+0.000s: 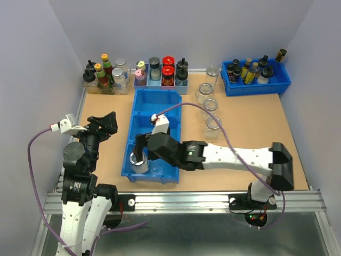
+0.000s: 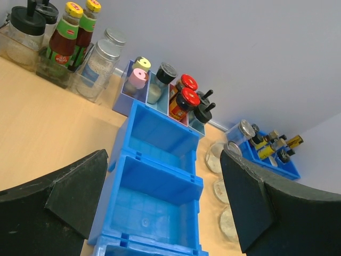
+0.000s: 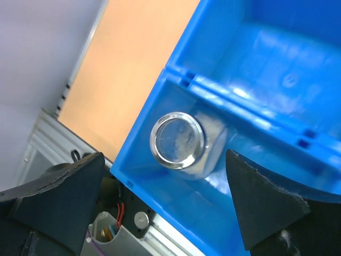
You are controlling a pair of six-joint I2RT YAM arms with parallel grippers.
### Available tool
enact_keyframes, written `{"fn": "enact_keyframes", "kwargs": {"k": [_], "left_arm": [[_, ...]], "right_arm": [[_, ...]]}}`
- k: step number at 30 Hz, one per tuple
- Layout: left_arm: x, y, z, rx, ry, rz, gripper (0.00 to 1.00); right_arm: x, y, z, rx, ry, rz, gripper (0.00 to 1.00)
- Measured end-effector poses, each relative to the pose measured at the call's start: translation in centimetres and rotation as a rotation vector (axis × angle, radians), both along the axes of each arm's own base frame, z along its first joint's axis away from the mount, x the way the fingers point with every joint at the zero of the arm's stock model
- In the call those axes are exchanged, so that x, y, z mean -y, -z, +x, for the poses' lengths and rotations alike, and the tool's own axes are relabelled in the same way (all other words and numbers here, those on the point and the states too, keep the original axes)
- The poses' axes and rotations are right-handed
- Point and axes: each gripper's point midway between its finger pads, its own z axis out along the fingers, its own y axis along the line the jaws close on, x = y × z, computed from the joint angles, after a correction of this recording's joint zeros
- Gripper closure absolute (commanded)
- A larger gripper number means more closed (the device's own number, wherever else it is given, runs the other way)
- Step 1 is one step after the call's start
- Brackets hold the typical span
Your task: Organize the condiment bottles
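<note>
A clear glass jar [image 1: 139, 162] stands in the near compartment of the blue three-part bin [image 1: 160, 98], in its left corner; its round top shines silver in the right wrist view [image 3: 177, 140]. My right gripper [image 1: 140, 151] is open just above it, with the fingers spread wide and not touching the jar [image 3: 170, 213]. Three open jars [image 1: 204, 92], [image 1: 210, 106], [image 1: 212, 125] stand in a line right of the bin. A silver-lidded jar [image 1: 212, 71] stands behind them and also shows in the left wrist view [image 2: 245, 129]. My left gripper [image 1: 104, 124] is open and empty, raised left of the bin [image 2: 165, 208].
A clear tray of coloured-cap sauce bottles [image 1: 105, 74] stands at the back left. Pale holders with spice jars [image 1: 161, 72] stand behind the bin. A blue tray of small dark bottles [image 1: 256, 74] sits at the back right. Walls close in on three sides.
</note>
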Motion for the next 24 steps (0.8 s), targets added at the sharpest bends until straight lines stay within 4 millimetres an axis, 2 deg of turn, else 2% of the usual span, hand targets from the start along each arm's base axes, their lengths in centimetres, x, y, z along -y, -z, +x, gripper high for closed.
{"fn": "enact_keyframes", "kwargs": {"k": [2, 4, 6, 7, 11, 14, 16, 20, 24], "left_arm": [[0.1, 0.0, 0.0, 0.000, 0.006, -0.001, 0.02], [0.2, 0.0, 0.0, 0.000, 0.012, -0.001, 0.02], [0.4, 0.0, 0.0, 0.001, 0.024, -0.001, 0.02], [0.6, -0.1, 0.1, 0.002, 0.031, -0.001, 0.02], [1.0, 0.0, 0.4, -0.001, 0.053, 0.000, 0.02], [1.4, 0.1, 0.7, -0.004, 0.071, -0.006, 0.02], [1.7, 0.2, 0.8, -0.008, 0.087, -0.007, 0.02], [2.2, 0.2, 1.1, -0.010, 0.114, -0.012, 0.02], [2.5, 0.0, 1.0, -0.001, 0.131, -0.018, 0.02]], "right_arm": [[2.1, -1.8, 0.3, 0.037, 0.029, 0.023, 0.00], [5.3, -3.1, 1.0, 0.074, 0.072, 0.032, 0.00], [8.5, -3.4, 2.5, 0.091, 0.132, 0.034, 0.00], [10.2, -3.2, 3.5, 0.098, 0.172, 0.025, 0.00], [19.0, -0.3, 7.7, 0.129, 0.381, -0.117, 0.00], [23.4, 1.6, 9.1, 0.132, 0.455, -0.225, 0.00], [26.1, 2.4, 10.4, 0.123, 0.501, -0.286, 0.00], [30.5, 2.8, 12.9, 0.109, 0.589, -0.355, 0.00], [33.0, 3.6, 14.4, 0.081, 0.611, -0.400, 0.00]]}}
